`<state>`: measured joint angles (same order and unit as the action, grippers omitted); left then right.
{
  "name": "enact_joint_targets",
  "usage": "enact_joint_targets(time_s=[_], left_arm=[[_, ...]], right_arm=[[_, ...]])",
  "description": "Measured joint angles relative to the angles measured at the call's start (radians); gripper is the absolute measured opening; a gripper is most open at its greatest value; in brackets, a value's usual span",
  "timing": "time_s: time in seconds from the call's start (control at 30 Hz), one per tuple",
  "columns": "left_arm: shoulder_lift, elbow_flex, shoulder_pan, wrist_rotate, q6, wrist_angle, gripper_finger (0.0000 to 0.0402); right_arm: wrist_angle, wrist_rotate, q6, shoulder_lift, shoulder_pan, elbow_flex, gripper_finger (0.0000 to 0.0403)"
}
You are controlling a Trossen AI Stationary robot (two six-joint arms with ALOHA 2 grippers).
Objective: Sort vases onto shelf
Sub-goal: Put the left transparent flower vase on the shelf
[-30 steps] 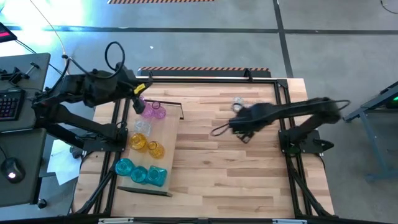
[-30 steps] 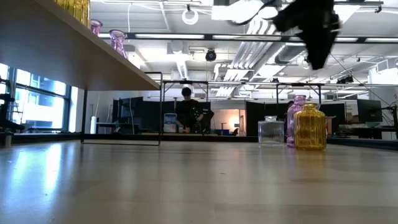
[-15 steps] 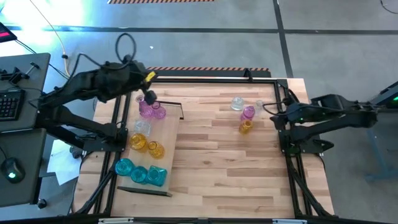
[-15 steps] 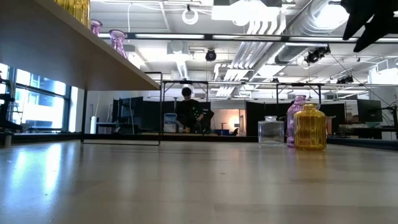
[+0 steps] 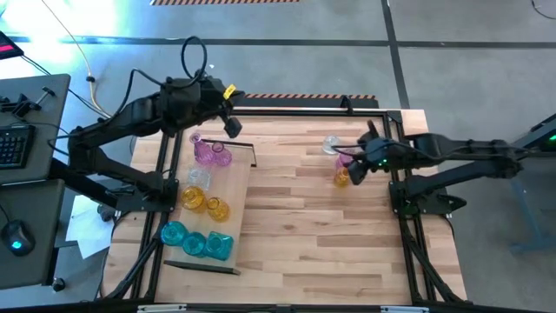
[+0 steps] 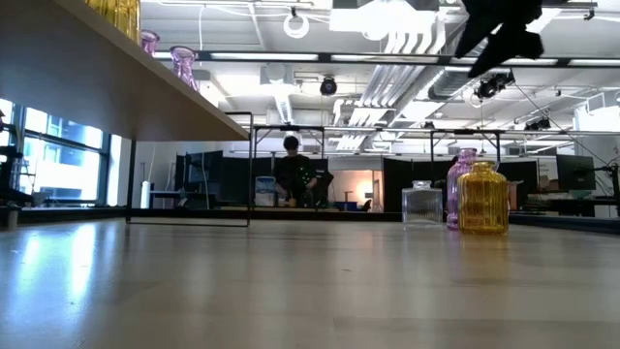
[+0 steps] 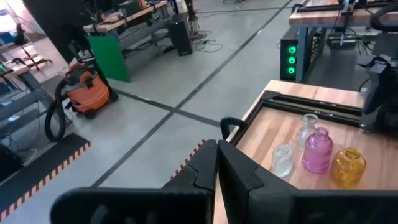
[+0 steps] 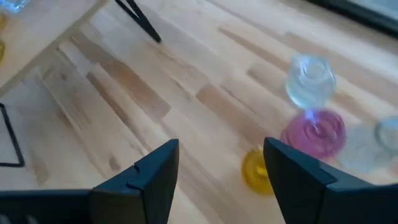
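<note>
Right gripper [image 5: 363, 155] spread wide and empty above a cluster of vases; left gripper [image 5: 233, 127] pinched together, holding nothing.

Right fingers [image 8: 155, 171] parted, touching nothing, poised over the amber vase [image 5: 342, 177], pink vase [image 5: 347, 158] and clear vase [image 5: 331, 143] near the table's [image 5: 295, 226] far right edge. Left fingers [image 7: 214, 171] pressed together, raised over the far end of the shelf [image 5: 233, 196]. No legible writing or labels anywhere. On the light-wood shelf at the table's left: pink vases [image 5: 211, 153] at the far end, then a clear one [image 5: 198, 177], two amber ones [image 5: 204, 203], and teal ones [image 5: 196, 241] nearest. All small, translucent, rounded or square glass.
</note>
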<state>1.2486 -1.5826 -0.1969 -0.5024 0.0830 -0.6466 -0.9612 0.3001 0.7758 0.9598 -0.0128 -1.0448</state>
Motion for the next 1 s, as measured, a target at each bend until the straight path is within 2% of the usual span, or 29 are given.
enact_joint_targets(time_s=[0.17, 0.47, 0.7, 0.83, 1.0], left_arm=[[-0.007, 0.0, -0.027, 0.002, -0.003, -0.015, 0.0005], [-0.01, 0.0, -0.031, 0.002, 0.004, -0.011, 0.0005], [-0.01, 0.0, -0.031, -0.005, 0.176, -0.011, 0.0005], [-0.001, -0.001, -0.031, -0.005, 0.184, 0.003, 0.0005], [0.02, 0.0, -0.032, -0.005, 0.181, -0.009, 0.0005]], right_arm=[[0.009, 0.113, -0.099, 0.05, 0.0, -0.047, 0.0216], [0.145, 0.119, -0.13, 0.054, 0.002, -0.054, 0.0216], [0.144, 0.123, -0.188, 0.065, 0.011, -0.054, 0.0216], [0.143, 0.124, -0.202, 0.069, 0.049, -0.054, 0.0216], [0.118, 0.115, -0.126, 0.073, 0.143, -0.054, 0.0216]])
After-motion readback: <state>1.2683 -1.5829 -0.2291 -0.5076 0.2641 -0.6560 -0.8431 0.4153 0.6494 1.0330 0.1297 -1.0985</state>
